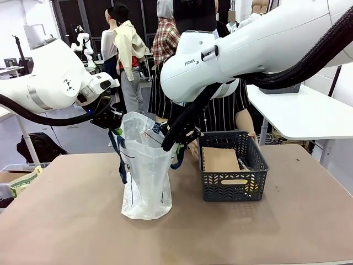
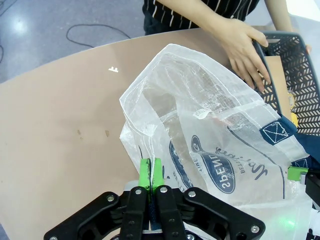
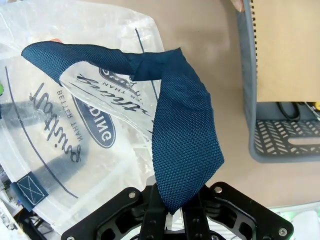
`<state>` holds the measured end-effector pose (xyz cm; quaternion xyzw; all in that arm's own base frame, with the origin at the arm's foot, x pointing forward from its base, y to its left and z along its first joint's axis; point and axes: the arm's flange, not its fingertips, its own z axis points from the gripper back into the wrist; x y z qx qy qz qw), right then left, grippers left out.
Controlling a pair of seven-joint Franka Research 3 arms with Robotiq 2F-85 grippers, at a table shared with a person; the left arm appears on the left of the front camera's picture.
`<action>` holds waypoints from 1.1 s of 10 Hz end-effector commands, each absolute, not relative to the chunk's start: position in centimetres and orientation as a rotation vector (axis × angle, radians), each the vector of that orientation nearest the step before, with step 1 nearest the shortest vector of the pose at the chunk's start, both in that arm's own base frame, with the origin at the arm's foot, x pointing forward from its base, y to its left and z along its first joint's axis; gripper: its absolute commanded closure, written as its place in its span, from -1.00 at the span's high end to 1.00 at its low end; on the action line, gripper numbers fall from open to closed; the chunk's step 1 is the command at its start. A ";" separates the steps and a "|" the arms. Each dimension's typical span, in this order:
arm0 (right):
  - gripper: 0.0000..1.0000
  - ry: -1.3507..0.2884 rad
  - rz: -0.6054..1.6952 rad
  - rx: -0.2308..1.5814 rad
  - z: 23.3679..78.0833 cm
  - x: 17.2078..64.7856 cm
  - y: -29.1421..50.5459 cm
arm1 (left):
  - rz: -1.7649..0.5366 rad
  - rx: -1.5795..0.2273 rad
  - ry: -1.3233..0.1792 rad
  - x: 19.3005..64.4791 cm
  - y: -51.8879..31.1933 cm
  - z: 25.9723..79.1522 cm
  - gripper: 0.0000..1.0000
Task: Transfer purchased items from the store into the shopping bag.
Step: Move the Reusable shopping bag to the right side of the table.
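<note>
The shopping bag [image 1: 144, 176] stands on the table, translucent white with a navy oval logo [image 2: 212, 167]. My left gripper [image 1: 114, 126] is shut on the bag's left rim, green pads [image 2: 151, 172] pinching the plastic. My right gripper [image 1: 172, 138] is shut on a navy strap handle [image 3: 185, 140] at the bag's right side, so the mouth is held apart. The store, a dark grey lattice basket [image 1: 234, 190], sits just right of the bag. In it lie a brown spiral notebook [image 3: 287, 50] and a small black item [image 3: 287, 107]. A person's hand [image 2: 245, 50] rests on the basket's far rim [image 2: 280, 37].
The person in a striped top stands at the far side, behind the basket. A white side table [image 1: 298, 110] is at the back right. Bare tabletop [image 1: 66, 221] lies left of the bag and in front of it.
</note>
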<state>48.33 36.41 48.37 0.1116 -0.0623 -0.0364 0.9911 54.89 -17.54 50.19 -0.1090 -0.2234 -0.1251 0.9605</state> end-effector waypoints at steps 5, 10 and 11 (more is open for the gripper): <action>-1.00 -0.126 -0.075 0.222 48.4 48.3 36.3 | -0.254 -0.214 -0.454 54.8 -17.5 50.2 -1.00; -1.00 -0.126 -0.075 0.222 48.4 48.3 36.3 | -0.254 -0.214 -0.454 54.8 -17.5 50.2 -1.00; -1.00 -0.126 -0.075 0.222 48.4 48.3 36.3 | -0.254 -0.214 -0.454 54.8 -17.5 50.2 -1.00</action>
